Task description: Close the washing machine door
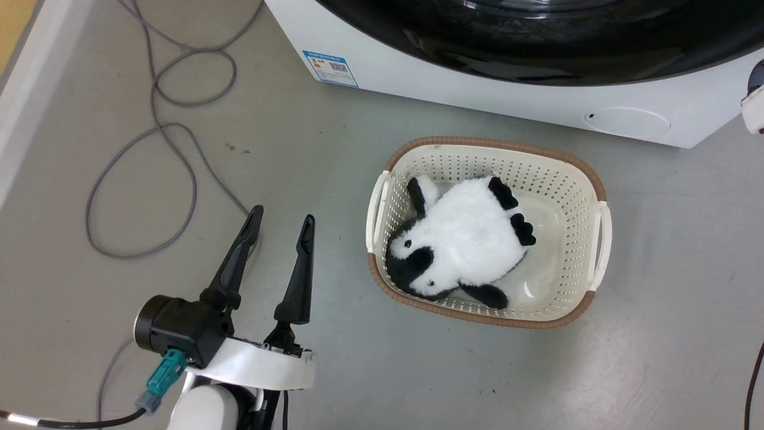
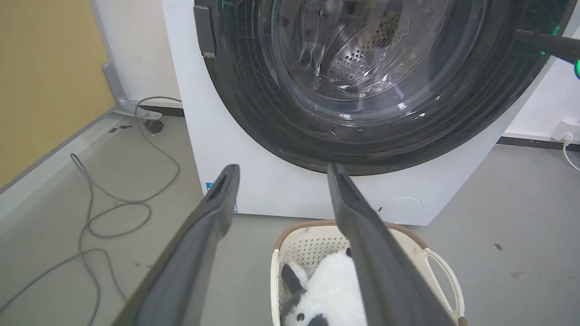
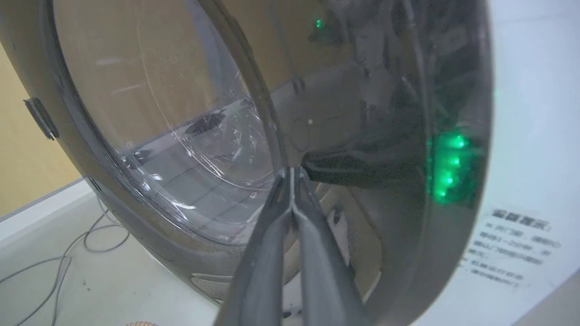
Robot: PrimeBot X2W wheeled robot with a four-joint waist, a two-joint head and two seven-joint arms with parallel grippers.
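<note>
1 washing machine (image 1: 453, 83), white box, runs across top of head view; all else placed vs it. 1 washing machine door (image 1: 537, 48), round, glossy black w/ clear window, lies flat against machine's front in left wrist view, steel drum visible thru the glass. Latched or not: can't tell. 1 cream basket (image 1: 465, 161) on the floor just in front of machine, below the door, not touching it. 1 black-&-white plush toy (image 1: 465, 239) inside it. 2 grippers. Right gripper (image 3: 293, 174) is up at the door, fingers pressed together w/ nothing btwn them, tips at the glossy face beside the window. Left gripper (image 1: 283, 214) sits well back from machine, off its left front corner, fingers spread wide, empty, pointing toward machine. Grey cable (image 1: 179, 125) loops on floor left of machine; no. of strands unclear. 1 small blue label (image 1: 330, 68) low on machine's front, left end.
</note>
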